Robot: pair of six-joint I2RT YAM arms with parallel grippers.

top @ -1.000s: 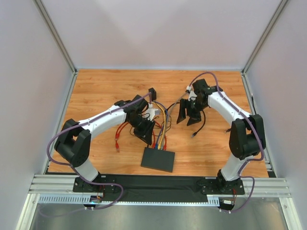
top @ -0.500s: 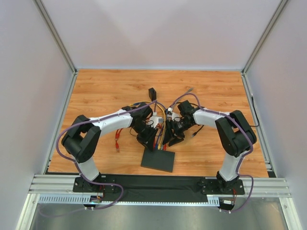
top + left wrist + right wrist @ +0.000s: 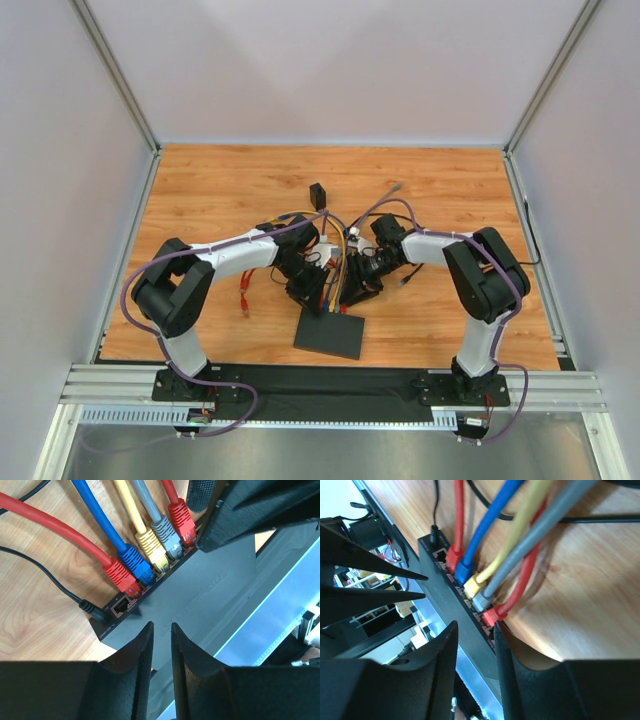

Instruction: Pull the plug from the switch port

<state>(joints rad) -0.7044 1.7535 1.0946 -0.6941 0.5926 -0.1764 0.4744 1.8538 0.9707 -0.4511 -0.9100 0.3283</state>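
Switch (image 3: 330,335) edge partly hidden overhead (left gripper covers some of it)

The top camera sat fixed above and behind my bases, looking down and forward over the whole surface (image 3: 200,190), far enough off that the switch (image 3: 330,333) showed only as a small dark slab between my arms. My left wrist camera looked past the left end effector (image 3: 161,626) from very close onto the switch's socket edge. My right wrist camera, equally close behind the right end effector (image 3: 475,627), faced that same row of coloured plugs (image 3: 471,586) from another angle.
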